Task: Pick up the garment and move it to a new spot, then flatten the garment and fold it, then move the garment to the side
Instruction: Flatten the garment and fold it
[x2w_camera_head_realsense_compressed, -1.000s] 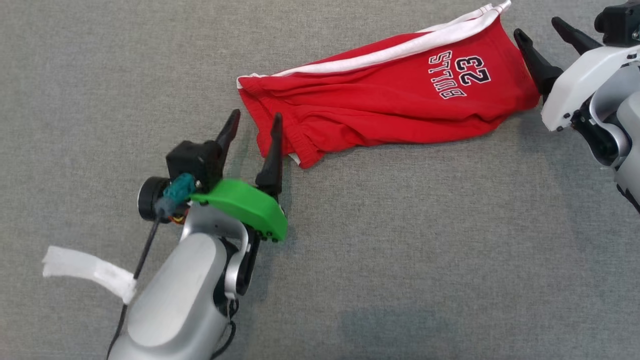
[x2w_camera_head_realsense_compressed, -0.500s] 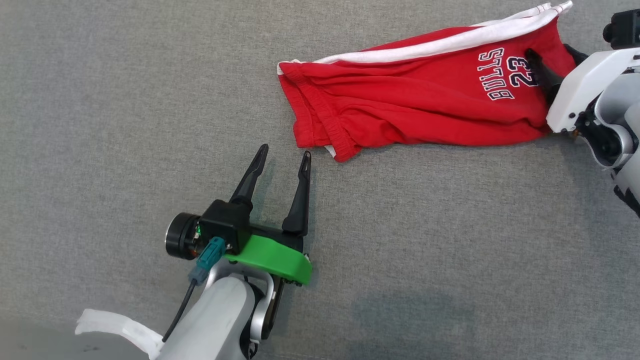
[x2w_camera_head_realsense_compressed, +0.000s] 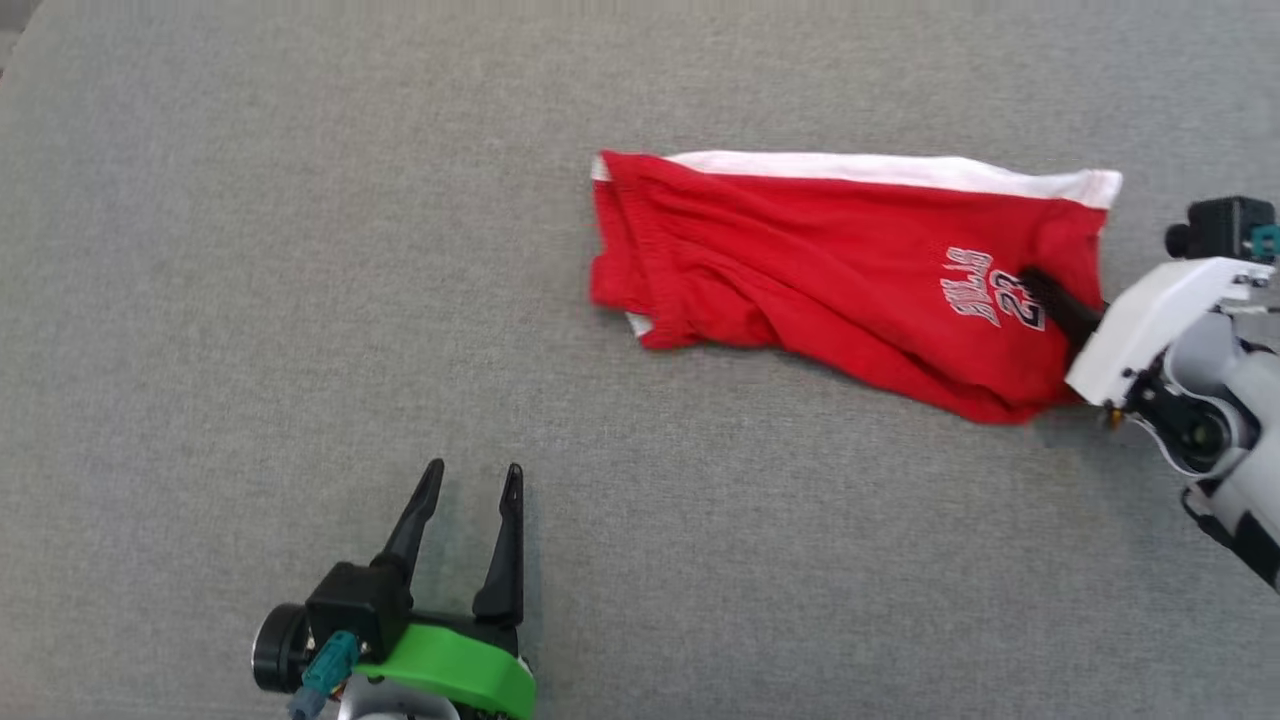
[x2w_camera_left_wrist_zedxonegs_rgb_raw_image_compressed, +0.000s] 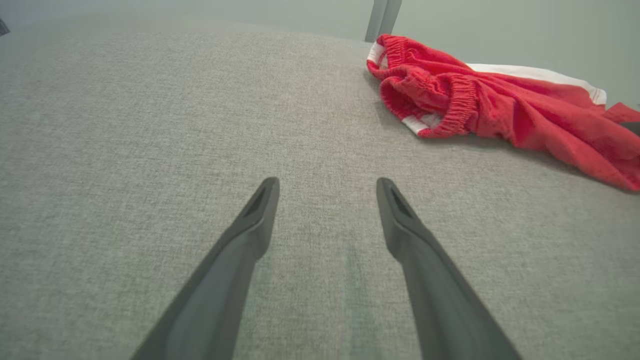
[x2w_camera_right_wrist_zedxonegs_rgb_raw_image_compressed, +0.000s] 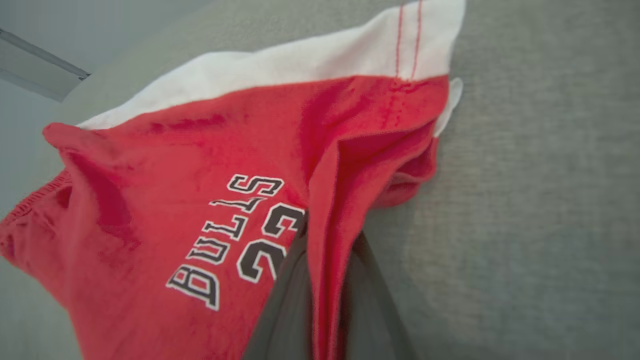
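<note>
The garment (x2w_camera_head_realsense_compressed: 820, 270) is a pair of red shorts with a white side stripe and a "BULLS 23" print, lying rumpled on the grey cloth surface (x2w_camera_head_realsense_compressed: 300, 250) at the upper right of the head view. My right gripper (x2w_camera_head_realsense_compressed: 1040, 295) is shut on the garment's leg hem beside the print; in the right wrist view a fold of the garment (x2w_camera_right_wrist_zedxonegs_rgb_raw_image_compressed: 320, 240) is pinched between its two fingers. My left gripper (x2w_camera_head_realsense_compressed: 472, 478) stands open at the bottom of the head view, well short of the elastic waistband (x2w_camera_left_wrist_zedxonegs_rgb_raw_image_compressed: 450, 100), nothing between its fingers (x2w_camera_left_wrist_zedxonegs_rgb_raw_image_compressed: 260, 210).
Grey fabric covers the whole work surface. A thin grey upright post (x2w_camera_left_wrist_zedxonegs_rgb_raw_image_compressed: 381, 20) stands beyond the far edge behind the waistband in the left wrist view. Bare grey cloth lies to the left of the garment and in front of it.
My right gripper has closed on the hem by the print. The left gripper has drawn back away from the waistband, still open. The head camera has also shifted.
</note>
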